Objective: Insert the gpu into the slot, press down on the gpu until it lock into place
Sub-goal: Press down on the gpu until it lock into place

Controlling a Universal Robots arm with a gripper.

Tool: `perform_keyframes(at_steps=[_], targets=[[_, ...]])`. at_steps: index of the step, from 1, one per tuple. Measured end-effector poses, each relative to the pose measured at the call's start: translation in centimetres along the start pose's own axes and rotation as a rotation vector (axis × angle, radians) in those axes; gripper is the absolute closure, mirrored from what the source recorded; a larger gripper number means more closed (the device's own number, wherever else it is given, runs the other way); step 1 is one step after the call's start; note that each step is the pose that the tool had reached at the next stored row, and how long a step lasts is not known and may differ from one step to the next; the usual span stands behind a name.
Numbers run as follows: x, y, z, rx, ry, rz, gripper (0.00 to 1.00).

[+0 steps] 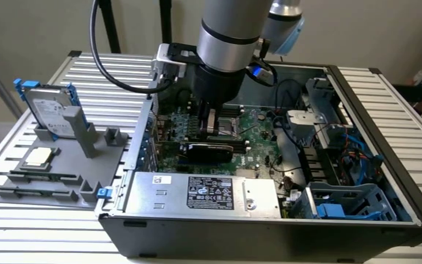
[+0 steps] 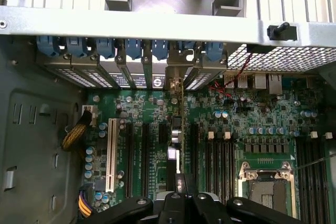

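**Jaws straight above the card, card standing in line over its slot**

The jaws (image 1: 211, 135) hang directly above the gpu (image 1: 207, 150), which stands on edge low inside the open case (image 1: 270, 236), just beyond the silver power-supply box (image 1: 204, 192). In the exterior view the card's long axis runs across the motherboard from the exterior view's left to its right, roughly parallel to that box. The arm comes down on it from overhead, so the card lies beneath the jaws, not off to one side.

In the wrist view the jaws (image 2: 181, 192) look drawn nearly closed, with the thin upper edge of the gpu (image 2: 181, 145) below them. By that picture I judge they have no hold of the card. The slot, I judge, lies straight under the card and is covered by it.

The exterior view gives height: the card's broad black face sits close down on the board. The wrist view gives line instead. There the card is a mere sliver, running away from the jaws to its metal bracket (image 2: 176, 74) at the case's rear wall. It passes between the white connector strip (image 2: 111, 161) on one side and the black memory strips (image 2: 220, 156) on the other.
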State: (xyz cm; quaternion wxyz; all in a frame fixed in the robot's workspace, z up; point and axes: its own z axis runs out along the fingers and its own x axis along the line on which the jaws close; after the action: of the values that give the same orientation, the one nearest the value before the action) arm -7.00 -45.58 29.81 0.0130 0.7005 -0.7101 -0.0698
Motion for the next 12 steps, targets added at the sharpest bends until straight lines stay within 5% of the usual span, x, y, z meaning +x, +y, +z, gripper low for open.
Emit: perform_keyframes(at_steps=[6, 12], targets=[[0.0, 0.72, 0.45, 0.0018, 0.0, 0.0, 0.89], [0.0, 1.59, 1.37, 0.0285, 0.0, -0.002, 0.89]])
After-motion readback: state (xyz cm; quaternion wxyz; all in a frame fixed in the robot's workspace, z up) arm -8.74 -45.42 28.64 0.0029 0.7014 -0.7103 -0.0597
